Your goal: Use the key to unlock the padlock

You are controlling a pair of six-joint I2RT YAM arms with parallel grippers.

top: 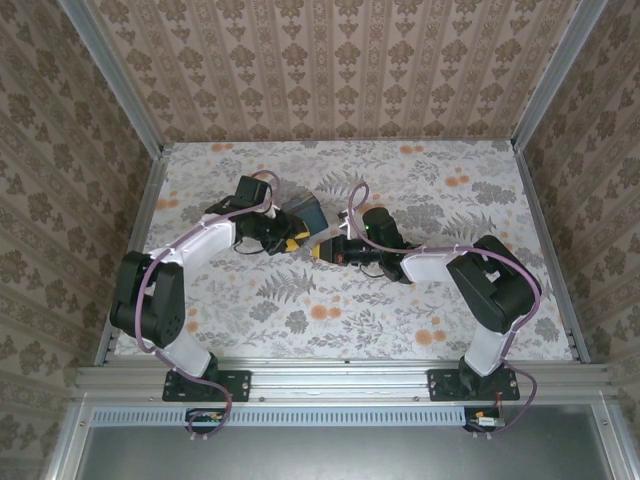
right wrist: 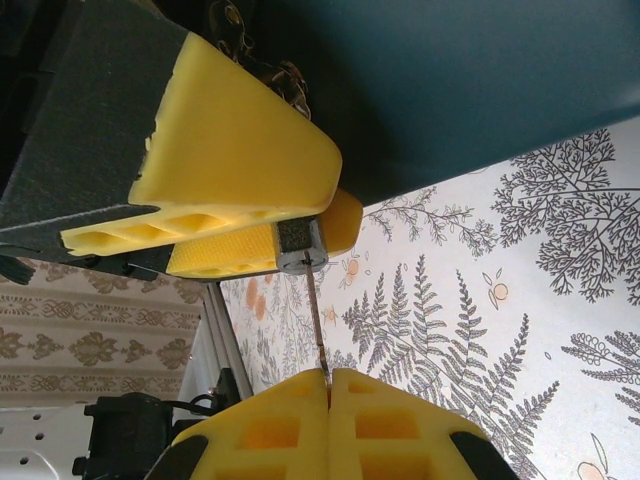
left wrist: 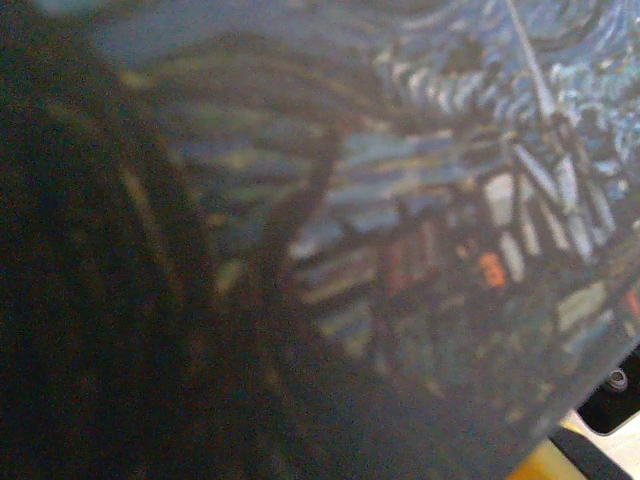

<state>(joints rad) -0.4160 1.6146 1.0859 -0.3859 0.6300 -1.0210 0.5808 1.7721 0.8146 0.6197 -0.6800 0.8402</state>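
Two white-and-black arms [top: 205,240] with looping mauve cables [top: 147,278], the right pincer [right wrist: 328,390] yellow-fingered, waffle-pocketed.

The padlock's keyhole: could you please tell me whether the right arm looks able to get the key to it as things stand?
Probably yes: the right gripper is shut on the key, whose thin shaft runs straight to the padlock's grey end in the left gripper's yellow fingers, with nothing between them.

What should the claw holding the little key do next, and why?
Probably twist the key gently. The right claw pinches it shut, and its tip seems to sit in the grey keyhole of the padlock, which the left claw steadies.
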